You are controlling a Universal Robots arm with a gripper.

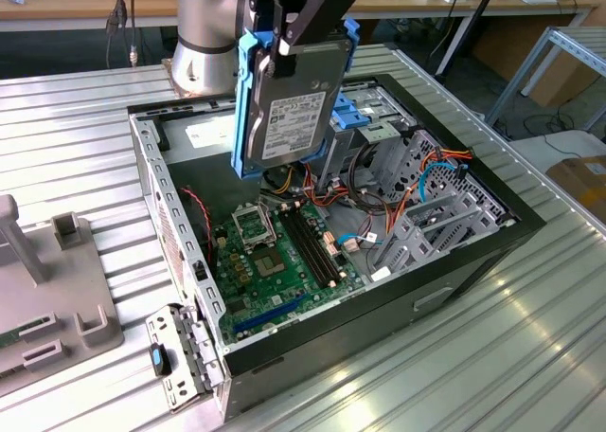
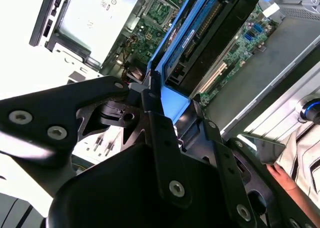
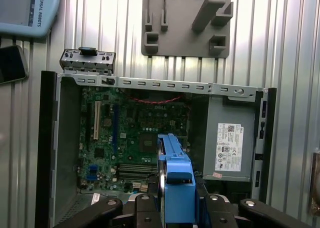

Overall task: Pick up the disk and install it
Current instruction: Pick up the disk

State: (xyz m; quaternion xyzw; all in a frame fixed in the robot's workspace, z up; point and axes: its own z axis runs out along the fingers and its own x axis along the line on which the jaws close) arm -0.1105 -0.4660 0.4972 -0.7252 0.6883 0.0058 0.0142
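The disk [image 1: 289,100], dark grey metal with a white label in a bright blue bracket, hangs upright and slightly tilted above the open computer case [image 1: 151,167]. My gripper [image 1: 284,44] is shut on its upper end, the black fingers clamping both faces. In the second wrist view the disk [image 2: 210,33] extends away from the gripper [image 2: 182,113] towards the green motherboard [image 2: 165,8]. The first wrist view looks down along the blue bracket of the disk [image 3: 175,178], held in the gripper [image 3: 175,208] over the case interior.
Inside the case lie the motherboard [image 1: 275,261], a grey power supply [image 3: 227,143], and a metal drive cage with orange and blue cables [image 1: 426,214]. A grey fixture block [image 1: 47,290] sits on the ribbed metal table. A person's hand [image 2: 280,175] rests beside the case.
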